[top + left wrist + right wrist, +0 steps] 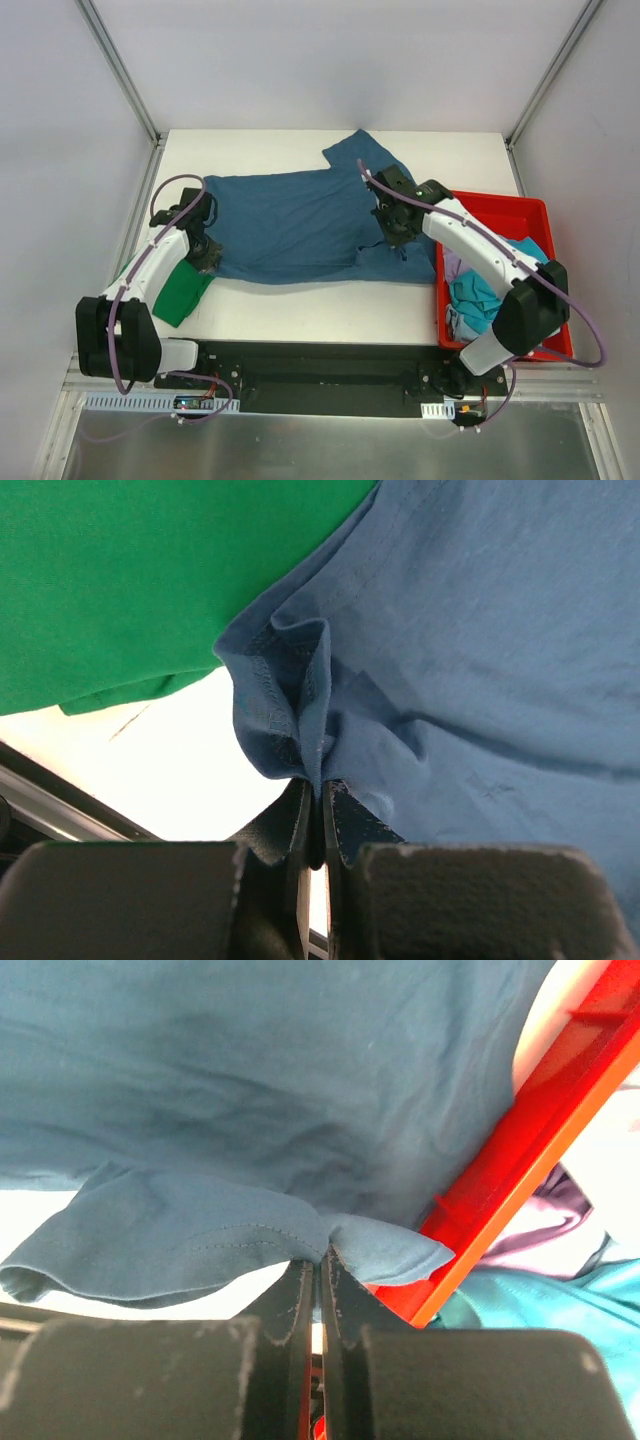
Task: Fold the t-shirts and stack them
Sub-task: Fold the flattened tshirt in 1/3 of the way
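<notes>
A dark teal-blue t-shirt (290, 225) lies spread across the middle of the white table, one sleeve pointing to the back. My left gripper (205, 255) is shut on its bunched hem at the left edge (300, 730). On the right side, my right gripper (398, 232) is shut on a pinched fold of the same shirt (330, 1240). A folded bright green t-shirt (182, 290) rests at the front left, partly under the left arm; in the left wrist view this green t-shirt (130, 580) lies beside the blue cloth.
A red plastic bin (500, 215) stands at the right edge of the table, holding teal (480, 295), light blue and lavender (452, 268) t-shirts. Its red wall (520, 1150) is close to my right fingers. Metal frame posts rise at the back corners.
</notes>
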### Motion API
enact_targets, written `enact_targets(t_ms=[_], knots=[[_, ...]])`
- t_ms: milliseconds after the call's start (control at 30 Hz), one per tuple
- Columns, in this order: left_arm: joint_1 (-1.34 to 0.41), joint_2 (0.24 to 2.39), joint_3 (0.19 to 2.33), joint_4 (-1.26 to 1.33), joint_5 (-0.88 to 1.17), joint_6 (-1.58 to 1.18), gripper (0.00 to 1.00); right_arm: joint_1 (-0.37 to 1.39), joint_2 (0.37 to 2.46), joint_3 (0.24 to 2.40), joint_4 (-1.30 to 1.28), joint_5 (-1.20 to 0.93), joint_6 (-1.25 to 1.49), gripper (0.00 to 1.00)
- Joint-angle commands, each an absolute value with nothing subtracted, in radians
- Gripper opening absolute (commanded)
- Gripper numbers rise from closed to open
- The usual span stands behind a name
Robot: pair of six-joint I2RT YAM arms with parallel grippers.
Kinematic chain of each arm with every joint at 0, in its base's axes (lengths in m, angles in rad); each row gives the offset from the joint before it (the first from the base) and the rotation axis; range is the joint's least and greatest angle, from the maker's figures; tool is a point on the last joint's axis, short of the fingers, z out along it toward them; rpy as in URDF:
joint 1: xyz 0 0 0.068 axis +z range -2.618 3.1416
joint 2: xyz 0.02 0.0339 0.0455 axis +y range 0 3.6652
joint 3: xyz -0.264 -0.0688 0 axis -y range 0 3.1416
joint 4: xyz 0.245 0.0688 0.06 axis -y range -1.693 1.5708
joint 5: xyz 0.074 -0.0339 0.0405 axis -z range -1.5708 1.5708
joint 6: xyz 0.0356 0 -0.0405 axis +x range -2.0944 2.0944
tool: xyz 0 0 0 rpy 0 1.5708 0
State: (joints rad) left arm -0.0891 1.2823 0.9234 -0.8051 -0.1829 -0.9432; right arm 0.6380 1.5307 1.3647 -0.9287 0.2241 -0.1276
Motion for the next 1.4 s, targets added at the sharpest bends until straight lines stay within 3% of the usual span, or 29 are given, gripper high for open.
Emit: enact_targets(t_ms=[0, 733, 1067, 1100, 1200, 1233, 1267, 1300, 1367], knots=[[-0.058, 1.334, 0.992, -0.810, -0.144, -0.913, 0.00, 0.603, 1.597, 1.471, -0.904, 0.284, -0.193, 0.00], [-0.015, 1.615, 1.187, -0.782, -0.137, -0.893, 0.00, 0.508, 1.882, 1.750, -0.850, 0.275, -0.360, 0.00], [-0.014, 1.723, 1.279, -0.781, -0.209, -0.923, 0.00, 0.485, 1.985, 1.750, -0.652, 0.308, -0.402, 0.02], [-0.014, 1.723, 1.285, -0.782, -0.216, -0.928, 0.03, 0.485, 2.000, 1.765, -0.649, 0.320, -0.406, 0.03], [-0.014, 1.701, 1.307, -0.781, -0.233, -0.936, 0.27, 0.485, 2.045, 1.808, -0.620, 0.368, -0.420, 0.10], [-0.014, 1.689, 1.318, -0.782, -0.241, -0.934, 0.37, 0.482, 2.052, 1.822, -0.614, 0.403, -0.423, 0.21], [-0.014, 1.671, 1.330, -0.782, -0.248, -0.930, 0.44, 0.483, 2.059, 1.847, -0.626, 0.428, -0.417, 0.46], [-0.015, 1.651, 1.341, -0.782, -0.253, -0.920, 0.51, 0.482, 2.056, 1.858, -0.636, 0.449, -0.411, 0.62], [-0.017, 1.600, 1.350, -0.784, -0.271, -0.913, 0.57, 0.483, 2.017, 1.836, -0.627, 0.475, -0.385, 0.72]])
